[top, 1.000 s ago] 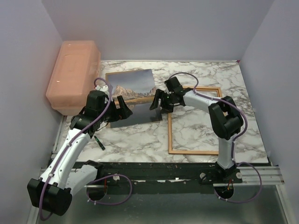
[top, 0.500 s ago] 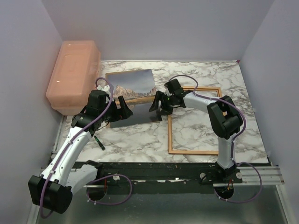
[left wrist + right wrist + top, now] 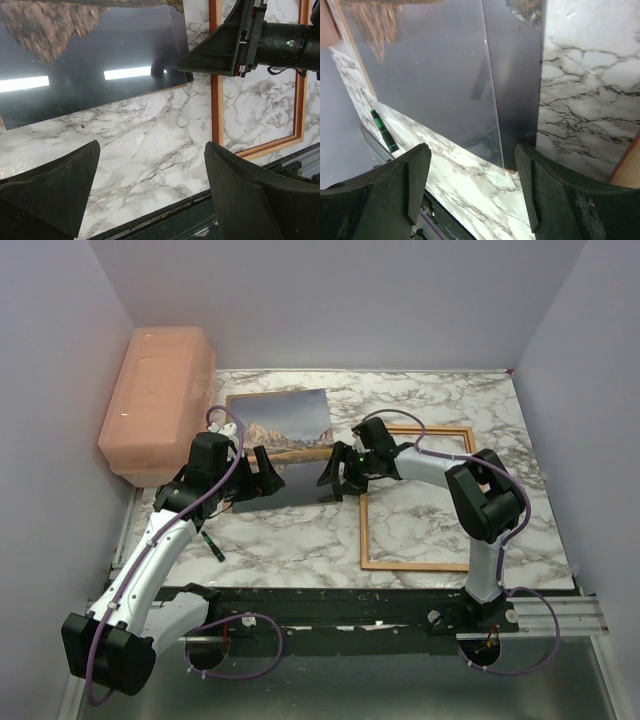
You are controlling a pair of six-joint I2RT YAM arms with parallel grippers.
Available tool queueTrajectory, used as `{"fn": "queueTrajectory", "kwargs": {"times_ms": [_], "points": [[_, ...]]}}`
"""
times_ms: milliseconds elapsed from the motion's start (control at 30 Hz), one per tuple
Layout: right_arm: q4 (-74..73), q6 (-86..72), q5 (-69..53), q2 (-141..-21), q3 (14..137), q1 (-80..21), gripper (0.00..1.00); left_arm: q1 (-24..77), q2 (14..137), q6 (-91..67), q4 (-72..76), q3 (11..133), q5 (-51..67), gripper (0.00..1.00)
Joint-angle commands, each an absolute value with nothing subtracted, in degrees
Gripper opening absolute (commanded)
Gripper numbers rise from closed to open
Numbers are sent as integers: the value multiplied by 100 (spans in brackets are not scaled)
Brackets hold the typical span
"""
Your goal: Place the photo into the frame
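The photo, a mountain mirrored in a lake, lies face up at the back left of the marble table, on a brown board whose edge shows at its left. It also shows in the left wrist view and the right wrist view, where a clear sheet lies over most of it. The frame lies flat and empty to the right, also in the left wrist view. My left gripper is open and empty at the photo's near left. My right gripper is open and empty over the photo's near right corner.
A pink plastic box stands at the back left. A green screwdriver lies on the table near the left arm. The table's dark front rail runs along the near edge. Grey walls close in on both sides.
My right gripper has moved only a little nearer, by the photo's near right corner. The left arm has barely moved.
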State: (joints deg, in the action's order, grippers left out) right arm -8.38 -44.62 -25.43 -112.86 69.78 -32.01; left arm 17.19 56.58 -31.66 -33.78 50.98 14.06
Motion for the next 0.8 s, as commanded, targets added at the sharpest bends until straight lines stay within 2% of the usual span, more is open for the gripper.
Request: {"fn": "queueTrajectory", "kwargs": {"times_ms": [0,500,767], "points": [[-709,-4628,-2786,-11360,6741,-3329,76,1679,5696,-3085,-3360,5134,1556,88],[666,-5242,-3573,-11432,6394,-3393,73,1679,5783,-3050,-3349,5065,1547,87],[826,-5375,-3722,-11689,6602,-3524,72,1679,5810,-3015,-3357,5045,1516,87]]}}
